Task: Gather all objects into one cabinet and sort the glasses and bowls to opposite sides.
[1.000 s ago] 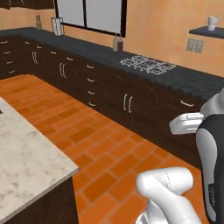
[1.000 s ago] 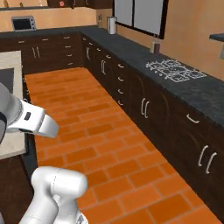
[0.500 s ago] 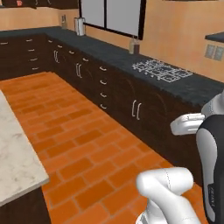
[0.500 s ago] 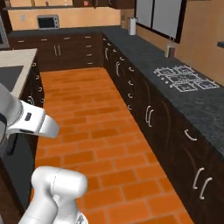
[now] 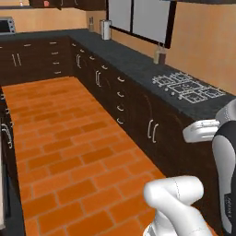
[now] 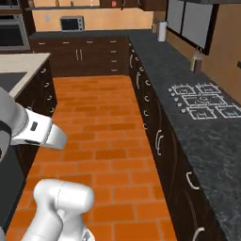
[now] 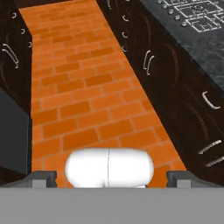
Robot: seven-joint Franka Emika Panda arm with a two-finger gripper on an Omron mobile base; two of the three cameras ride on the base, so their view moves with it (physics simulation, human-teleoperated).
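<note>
A: Gripper state?
B: My gripper [image 7: 111,178] is spread wide, nothing between the fingertips [image 7: 43,177], hanging over the orange brick floor [image 7: 87,87].
A: Task things?
B: Can't make out any; dark base cabinets [image 5: 138,115] and stovetop [image 6: 204,100] alongside.

High on the far wall, above the far desk near its right corner, a small coral-orange thing [image 5: 46,3] [image 6: 114,4] stands inside an open dark brown wall cabinet [image 5: 69,3] [image 6: 141,4]. It is too small to tell if it is a mug, or if it has a handle. Of the wall cabinet only the bottom part is visible, cut off by the upper edge; the lower part of its open door and its handles can be made out.
</note>
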